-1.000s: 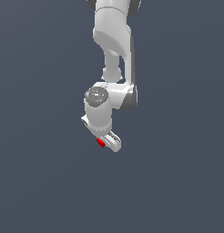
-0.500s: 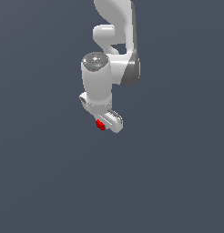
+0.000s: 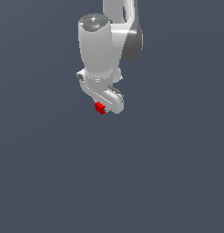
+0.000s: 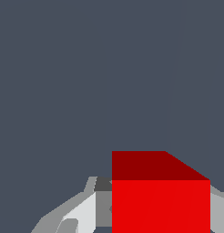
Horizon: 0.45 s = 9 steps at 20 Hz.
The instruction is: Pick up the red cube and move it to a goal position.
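— Where's the cube?
— Cube [image 3: 100,108] upper centre of exterior view, pinched in gripper [image 3: 103,108], clear of grey ground.
— Best way to carry?
— Probably: keep pinch firm, travel smoothly, no jerks, no goal marker visible.

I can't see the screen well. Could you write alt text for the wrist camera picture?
A bright red cube fills the lower part of the picture, held in the robot's hand, whose pale grey fingers show on either side of it. Everything behind is a plain dark blue-grey background with nothing else visible.
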Motion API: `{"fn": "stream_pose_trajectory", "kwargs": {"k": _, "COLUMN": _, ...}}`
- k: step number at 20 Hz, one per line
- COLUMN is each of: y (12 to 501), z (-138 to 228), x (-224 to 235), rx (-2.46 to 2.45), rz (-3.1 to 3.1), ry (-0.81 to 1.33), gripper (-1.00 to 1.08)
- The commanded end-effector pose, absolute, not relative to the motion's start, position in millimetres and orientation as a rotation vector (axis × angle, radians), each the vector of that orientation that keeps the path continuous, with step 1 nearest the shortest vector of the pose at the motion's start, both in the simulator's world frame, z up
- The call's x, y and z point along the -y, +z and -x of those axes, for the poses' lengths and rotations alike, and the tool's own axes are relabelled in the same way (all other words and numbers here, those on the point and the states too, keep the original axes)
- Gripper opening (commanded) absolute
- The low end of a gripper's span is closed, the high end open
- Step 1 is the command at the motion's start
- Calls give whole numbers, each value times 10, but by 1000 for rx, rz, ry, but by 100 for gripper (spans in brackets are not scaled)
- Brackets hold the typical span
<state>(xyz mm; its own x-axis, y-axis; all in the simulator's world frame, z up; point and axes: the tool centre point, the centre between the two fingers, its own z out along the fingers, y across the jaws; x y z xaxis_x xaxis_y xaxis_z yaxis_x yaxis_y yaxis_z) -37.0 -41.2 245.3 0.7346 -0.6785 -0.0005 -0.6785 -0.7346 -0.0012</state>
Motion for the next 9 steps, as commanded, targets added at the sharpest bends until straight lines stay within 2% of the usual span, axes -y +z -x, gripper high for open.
{"fn": "stream_pose_trajectory", "kwargs": {"k": 1, "y": 2582, "z": 429, "x": 410, "rx": -1144, "rz": 2925, "ry": 1, "gripper": -100}}
{"fn": "stream_pose_trajectory", "kwargs": {"k": 9, "y": 2758, "z": 499, "x": 404, "rx": -1144, "rz": 2926, "ry": 0, "gripper": -100}}
